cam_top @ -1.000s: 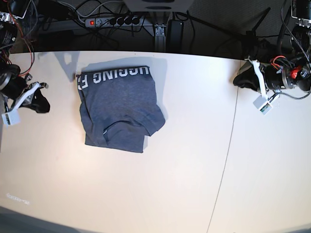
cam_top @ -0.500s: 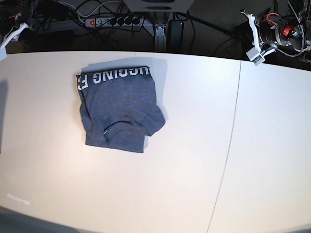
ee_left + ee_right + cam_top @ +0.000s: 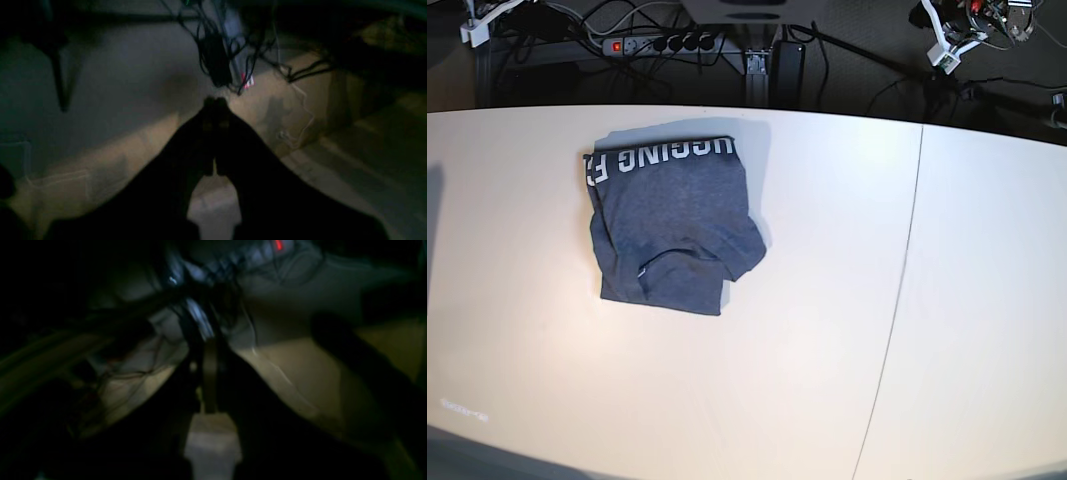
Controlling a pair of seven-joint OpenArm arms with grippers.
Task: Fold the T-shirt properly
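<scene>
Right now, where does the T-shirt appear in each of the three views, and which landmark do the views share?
Base: the T-shirt lies folded on the table, left of centre, its white lettering along the far edge.
Left wrist: not in it; only the shut left gripper and dark cables.
Right wrist: not in it; only the shut right gripper.
Shared landmark: the power strip with its red switch, seen in the base view and the right wrist view.

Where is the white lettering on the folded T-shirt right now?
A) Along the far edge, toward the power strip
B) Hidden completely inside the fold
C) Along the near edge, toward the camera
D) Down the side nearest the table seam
A: in the base view the T-shirt shows its white lettering as a strip along the far edge, the one toward the power strip.
</scene>
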